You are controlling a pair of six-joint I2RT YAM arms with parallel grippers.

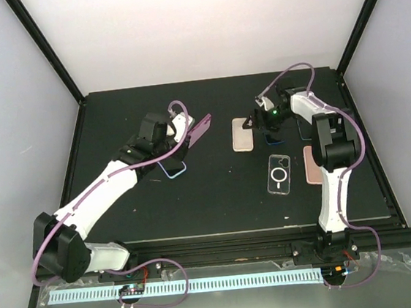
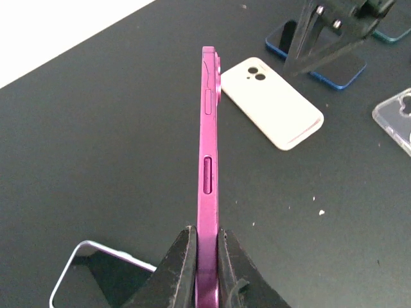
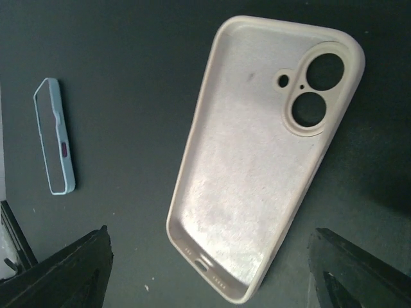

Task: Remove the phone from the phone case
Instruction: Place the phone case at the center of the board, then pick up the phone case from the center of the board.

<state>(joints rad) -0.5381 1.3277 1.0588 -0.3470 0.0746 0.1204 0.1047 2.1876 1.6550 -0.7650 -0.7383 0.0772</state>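
Observation:
My left gripper (image 2: pixel 207 258) is shut on the lower end of a magenta phone (image 2: pixel 209 154), which it holds edge-on above the table; from above the phone (image 1: pixel 200 130) juts out to the right of the gripper (image 1: pixel 182 138). An empty light-blue phone case (image 1: pixel 172 168) lies on the table just below it, also seen as the case (image 2: pixel 80 273). My right gripper (image 3: pixel 212 276) stands open over an empty beige case (image 3: pixel 257 160) lying inside up, its fingers (image 3: pixel 64 273) well clear of both long sides. From above, that gripper (image 1: pixel 257 121) hovers at the beige case (image 1: pixel 242 135).
A clear case (image 1: pixel 279 174) lies in the middle right, a pink phone or case (image 1: pixel 310 166) beyond it at the right arm. A dark blue phone (image 1: pixel 274 139) lies under the right wrist. The table's raised black frame (image 1: pixel 365 137) borders the mat.

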